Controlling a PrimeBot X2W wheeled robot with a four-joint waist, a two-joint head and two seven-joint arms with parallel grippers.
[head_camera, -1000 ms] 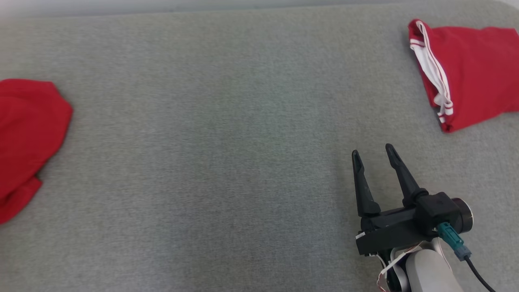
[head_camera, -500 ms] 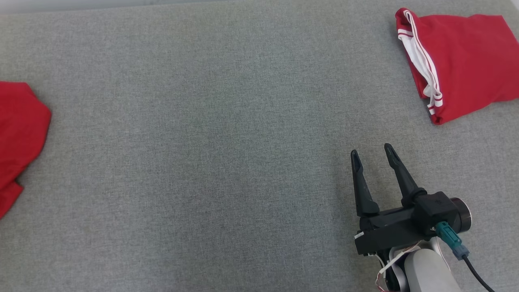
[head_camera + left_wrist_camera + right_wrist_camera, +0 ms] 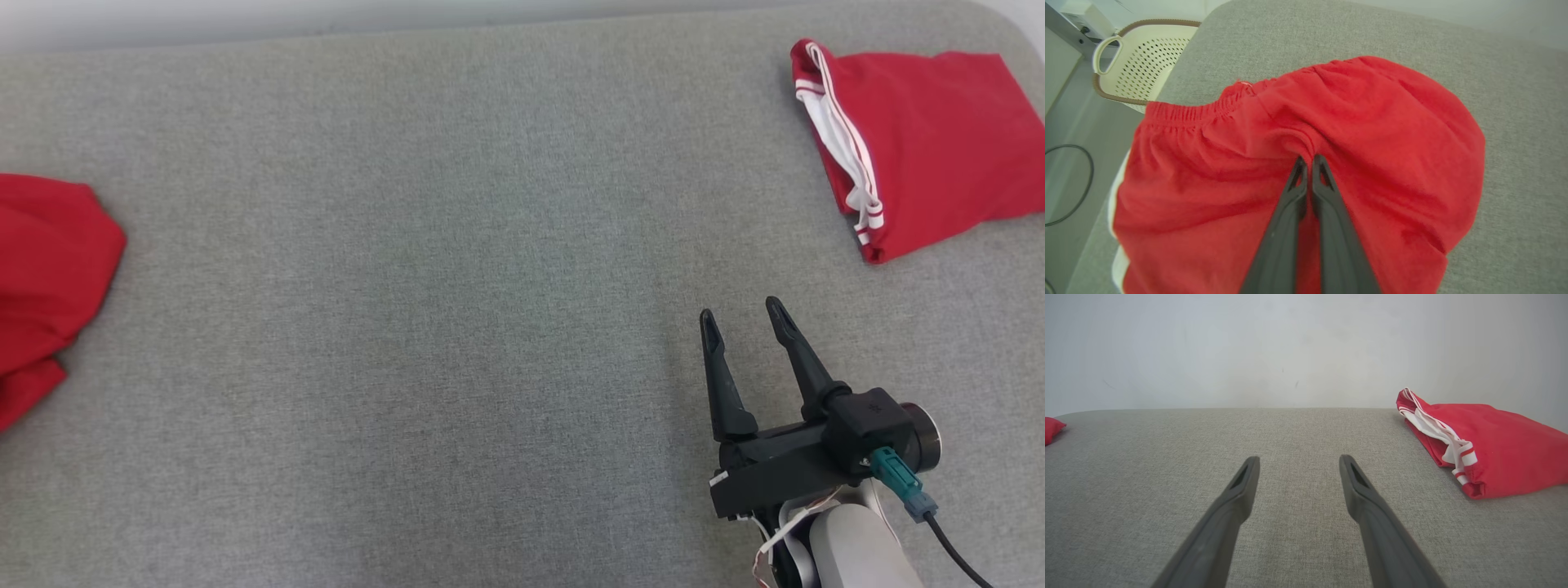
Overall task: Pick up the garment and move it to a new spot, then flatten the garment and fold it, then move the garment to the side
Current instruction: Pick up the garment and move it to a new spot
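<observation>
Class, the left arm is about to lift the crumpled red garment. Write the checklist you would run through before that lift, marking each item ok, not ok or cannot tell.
1. Left gripper shut on the crumpled red garment: ok, the cloth puckers at its tips.
2. Number of layers caught in the pinch: cannot tell.
3. Right gripper open and holding nothing: ok.
4. Bare grey surface in the middle for a new spot: ok.
5. Folded red garment lying apart from the right gripper: ok.
</observation>
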